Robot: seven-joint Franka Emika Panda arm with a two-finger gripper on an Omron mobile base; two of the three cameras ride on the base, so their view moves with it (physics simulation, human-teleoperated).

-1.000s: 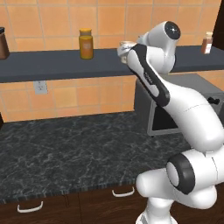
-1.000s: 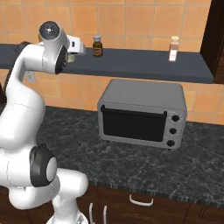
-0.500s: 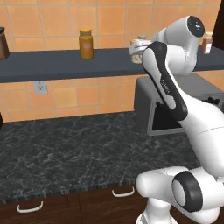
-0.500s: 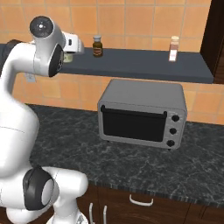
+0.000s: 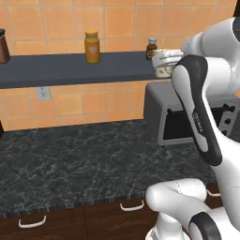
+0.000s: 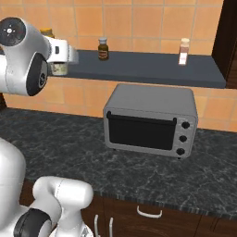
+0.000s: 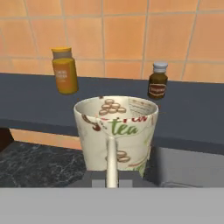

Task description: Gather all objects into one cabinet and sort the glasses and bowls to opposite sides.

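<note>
Since the earlier frames your base views have not shifted: in the left base view the amber jar [image 5: 92, 46] still sits near upper centre and the toaster oven [image 6: 149, 120] is still fully in the right base view, so read this as the arm moving rather than the base or anything on the shelf. The arm has swung, carrying the load past the grey wall shelf [image 6: 152, 68]. Your gripper [image 7: 112, 177] is clamped on the handle of a cream mug [image 7: 116, 131], one finger on each side and the cup upright; its printed side reads "tea" in the hand view. In the left base view the mug shows at upper right, just in front of the shelf edge and beside the small brown jar [image 5: 152, 48]; in the right base view it is at upper left, tucked under the white hand. The dark strip at the upper right edge of the right base view may be the cabinet, though you cannot confirm that yet. Judging from this, you are mid-carry: one glass is in hand and not yet placed, so keep it level and clear of the shelf lip as you travel.
</note>
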